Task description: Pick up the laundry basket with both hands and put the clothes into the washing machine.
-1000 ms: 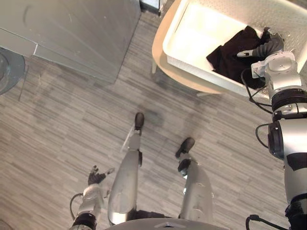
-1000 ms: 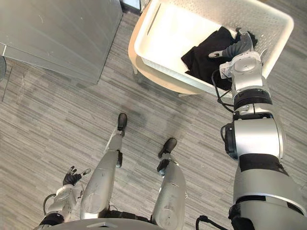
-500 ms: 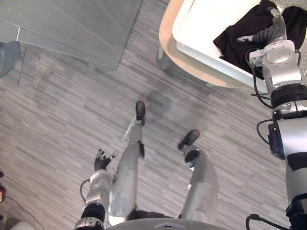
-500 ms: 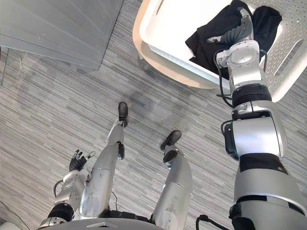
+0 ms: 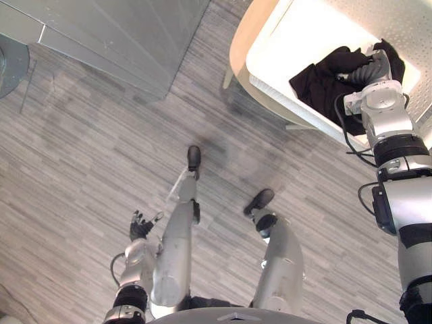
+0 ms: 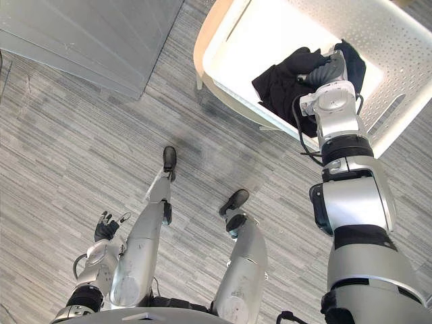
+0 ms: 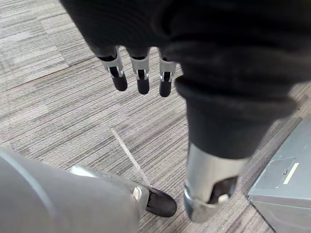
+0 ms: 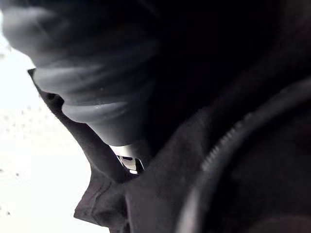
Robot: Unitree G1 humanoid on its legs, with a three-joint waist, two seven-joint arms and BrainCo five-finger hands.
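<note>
The left hand [image 5: 140, 226] hangs low over the grey striped floor [image 5: 74, 162]. Its fingers [image 7: 142, 77] are straight and a little apart, the thumb is clear of them, and nothing is in them.

The white laundry basket [image 6: 405, 61] is well apart from those fingers, ahead of them and off to the robot's right. It sits on a round beige table [image 5: 241, 40] and neither hand has it by the rim. Inside it lie the black clothes [image 6: 280, 84], bunched against the near wall.

The right hand [image 6: 327, 69] is down in the basket, its dark ribbed cover on top of the heap and the rest sunk into the cloth. The right wrist view shows dark fabric folded close all round it, so I cannot tell whether it is clasped on the cloth or merely lies in it.

A grey cabinet [image 5: 121, 34] stands ahead of the left fingers, apart from the table, with bare floor between them.
</note>
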